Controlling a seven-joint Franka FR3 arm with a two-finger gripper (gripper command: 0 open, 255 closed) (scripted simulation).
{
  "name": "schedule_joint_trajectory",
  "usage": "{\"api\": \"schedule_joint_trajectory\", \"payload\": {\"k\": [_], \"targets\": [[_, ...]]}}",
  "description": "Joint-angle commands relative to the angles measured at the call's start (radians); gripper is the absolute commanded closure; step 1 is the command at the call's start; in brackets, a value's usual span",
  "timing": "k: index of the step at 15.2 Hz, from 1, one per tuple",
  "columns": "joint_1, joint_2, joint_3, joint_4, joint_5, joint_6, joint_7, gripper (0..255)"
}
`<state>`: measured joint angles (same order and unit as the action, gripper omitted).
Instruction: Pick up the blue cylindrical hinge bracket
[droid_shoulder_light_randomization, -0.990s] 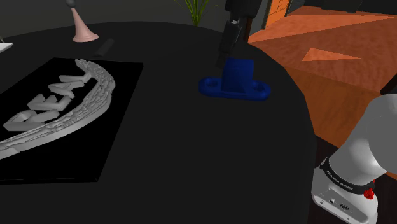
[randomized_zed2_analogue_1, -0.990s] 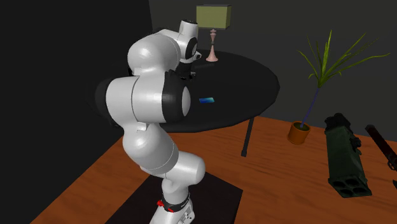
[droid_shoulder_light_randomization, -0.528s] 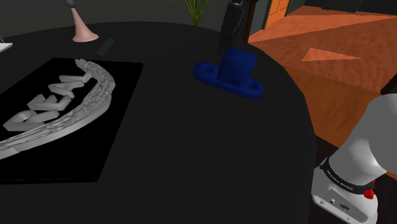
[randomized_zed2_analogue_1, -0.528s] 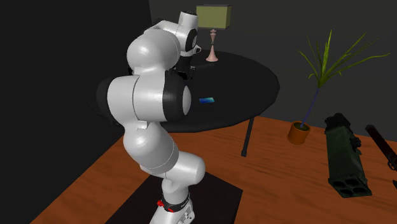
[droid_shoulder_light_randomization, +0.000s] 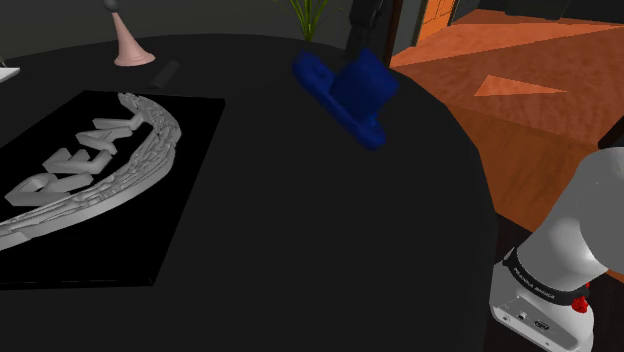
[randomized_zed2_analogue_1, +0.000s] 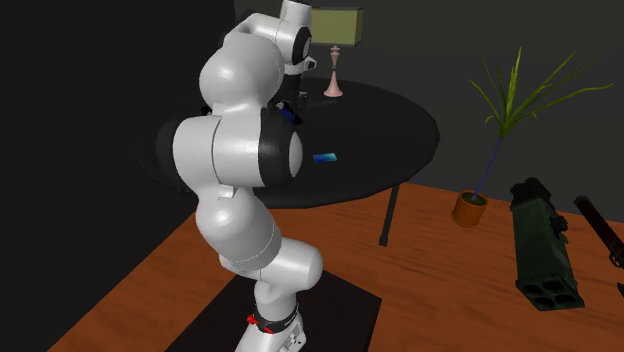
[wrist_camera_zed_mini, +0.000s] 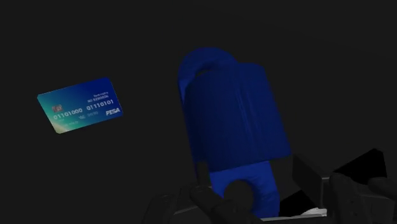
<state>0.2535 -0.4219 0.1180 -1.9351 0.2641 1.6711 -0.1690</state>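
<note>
The shoulder view sits close beside the arm and looks down across the black round counter to the orange floor beyond. The second exterior view stands well back behind the arm, facing the same counter. Both take in the pink chess king and the plant. The wrist view looks down at the counter with the blue bracket close before it. The card it sees also shows in the second exterior view.

Dark blue hinge bracket hangs steeply tilted above the table.
</note>
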Motion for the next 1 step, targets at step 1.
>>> {"api": "schedule_joint_trajectory", "payload": {"k": [1], "targets": [[0.000, 0.003, -0.001, 0.011, -0.001, -0.008, 0.001, 255]]}}
